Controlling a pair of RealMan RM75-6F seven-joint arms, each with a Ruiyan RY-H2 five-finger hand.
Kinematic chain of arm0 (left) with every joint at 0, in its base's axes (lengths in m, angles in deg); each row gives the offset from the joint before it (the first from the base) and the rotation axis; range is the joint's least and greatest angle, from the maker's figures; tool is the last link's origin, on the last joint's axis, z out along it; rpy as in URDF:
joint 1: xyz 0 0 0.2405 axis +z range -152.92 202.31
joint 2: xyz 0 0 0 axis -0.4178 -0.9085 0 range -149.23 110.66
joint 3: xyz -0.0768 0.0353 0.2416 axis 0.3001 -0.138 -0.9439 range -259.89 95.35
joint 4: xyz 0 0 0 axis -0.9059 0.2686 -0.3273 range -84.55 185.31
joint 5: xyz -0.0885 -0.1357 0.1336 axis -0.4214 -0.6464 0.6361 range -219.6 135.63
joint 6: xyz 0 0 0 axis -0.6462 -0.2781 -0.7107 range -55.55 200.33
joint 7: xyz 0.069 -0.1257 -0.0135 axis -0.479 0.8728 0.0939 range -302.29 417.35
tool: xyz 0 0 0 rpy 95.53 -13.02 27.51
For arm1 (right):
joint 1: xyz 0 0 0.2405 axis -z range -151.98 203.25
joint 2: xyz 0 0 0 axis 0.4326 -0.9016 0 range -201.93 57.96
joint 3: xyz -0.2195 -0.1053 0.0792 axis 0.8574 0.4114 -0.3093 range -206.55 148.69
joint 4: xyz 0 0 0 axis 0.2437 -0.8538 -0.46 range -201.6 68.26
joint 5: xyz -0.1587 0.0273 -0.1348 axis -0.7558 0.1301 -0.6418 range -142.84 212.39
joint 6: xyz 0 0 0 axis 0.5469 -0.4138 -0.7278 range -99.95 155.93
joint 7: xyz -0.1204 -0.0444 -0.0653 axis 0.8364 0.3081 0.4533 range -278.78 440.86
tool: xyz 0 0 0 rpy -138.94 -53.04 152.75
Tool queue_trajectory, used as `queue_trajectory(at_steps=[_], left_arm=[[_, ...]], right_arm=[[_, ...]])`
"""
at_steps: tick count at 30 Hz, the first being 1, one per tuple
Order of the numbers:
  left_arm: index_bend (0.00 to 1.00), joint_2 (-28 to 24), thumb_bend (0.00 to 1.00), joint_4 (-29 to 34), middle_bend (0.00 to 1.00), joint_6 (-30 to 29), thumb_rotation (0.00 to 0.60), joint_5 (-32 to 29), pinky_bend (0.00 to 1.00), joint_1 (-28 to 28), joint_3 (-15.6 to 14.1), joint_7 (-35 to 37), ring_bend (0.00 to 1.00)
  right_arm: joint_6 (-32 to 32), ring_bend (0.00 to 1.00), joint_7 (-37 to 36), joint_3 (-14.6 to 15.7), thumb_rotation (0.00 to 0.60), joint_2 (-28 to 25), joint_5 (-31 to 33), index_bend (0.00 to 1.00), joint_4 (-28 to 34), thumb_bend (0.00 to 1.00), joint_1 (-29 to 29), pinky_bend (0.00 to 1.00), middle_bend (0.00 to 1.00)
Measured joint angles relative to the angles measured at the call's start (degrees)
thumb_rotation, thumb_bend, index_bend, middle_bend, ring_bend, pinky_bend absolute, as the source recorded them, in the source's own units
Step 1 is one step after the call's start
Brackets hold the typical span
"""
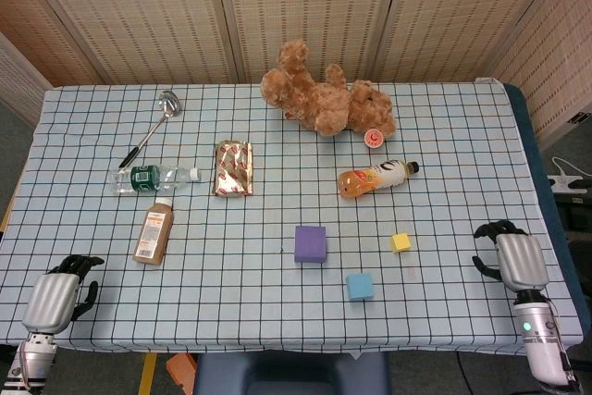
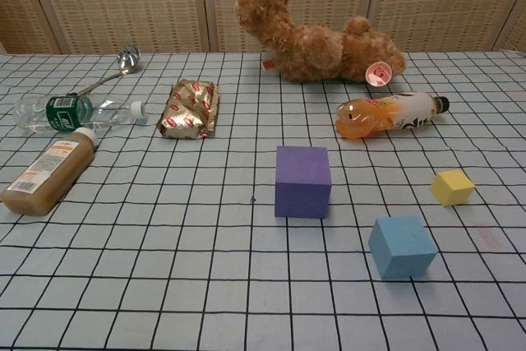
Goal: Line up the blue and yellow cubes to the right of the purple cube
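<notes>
The purple cube (image 1: 310,243) (image 2: 302,181) sits near the middle of the checked table. The blue cube (image 1: 360,286) (image 2: 401,247) lies to its front right, and the small yellow cube (image 1: 400,242) (image 2: 452,187) lies further right, level with the purple one. My right hand (image 1: 513,259) hovers at the table's right edge, well right of the yellow cube, fingers curled downward, holding nothing. My left hand (image 1: 57,294) hovers at the front left corner, fingers curled, also holding nothing. Neither hand shows in the chest view.
An orange juice bottle (image 1: 375,178) lies behind the cubes, with a teddy bear (image 1: 326,97) further back. A foil snack packet (image 1: 234,168), a clear water bottle (image 1: 153,178), a brown bottle (image 1: 154,231) and a metal ladle (image 1: 155,124) lie on the left half.
</notes>
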Motion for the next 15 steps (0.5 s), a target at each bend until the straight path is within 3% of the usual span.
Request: queue_trajectory(at_steps=[15], left_arm=[[0.34,-0.1,0.54,-0.3,0.35,0.5,0.600,-0.4,0.51,-0.1,0.1,1.4,0.23]], right_arm=[[0.2,0.25,0.4,-0.3,0.600,1.5,0.4,0.41,-1.0,0.14,-0.3,0.50,0.40]])
